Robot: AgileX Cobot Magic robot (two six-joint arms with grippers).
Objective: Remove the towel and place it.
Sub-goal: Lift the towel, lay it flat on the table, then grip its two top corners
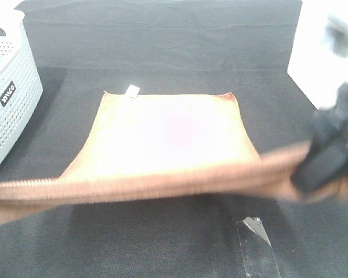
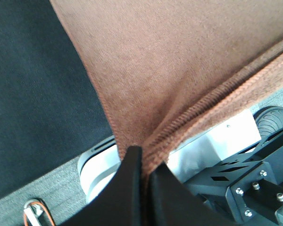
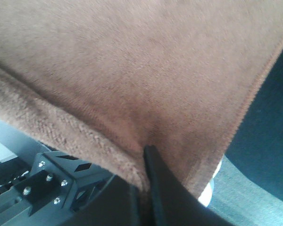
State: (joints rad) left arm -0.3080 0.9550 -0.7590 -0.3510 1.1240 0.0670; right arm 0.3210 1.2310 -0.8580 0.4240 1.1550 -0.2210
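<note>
Towel: large brown terry-cloth towel [image 1: 168, 139] lay right of white perforated plastic basket [image 1: 11, 110], near hem raised off black desk [image 1: 162, 40].
Claws: left claw [image 2: 145, 162] and right claw [image 3: 142, 172] were clamped on its hem.
Writing: basket's black label [image 1: 7, 94] read roughly 'WILCO'.

A white basket [image 1: 17, 121] carries a small black label [image 1: 7, 94] with white capital letters, reading roughly 'WILCO'. The tiny white tag [image 1: 133, 89] at the towel [image 1: 168, 139] corner shows no legible print.
</note>
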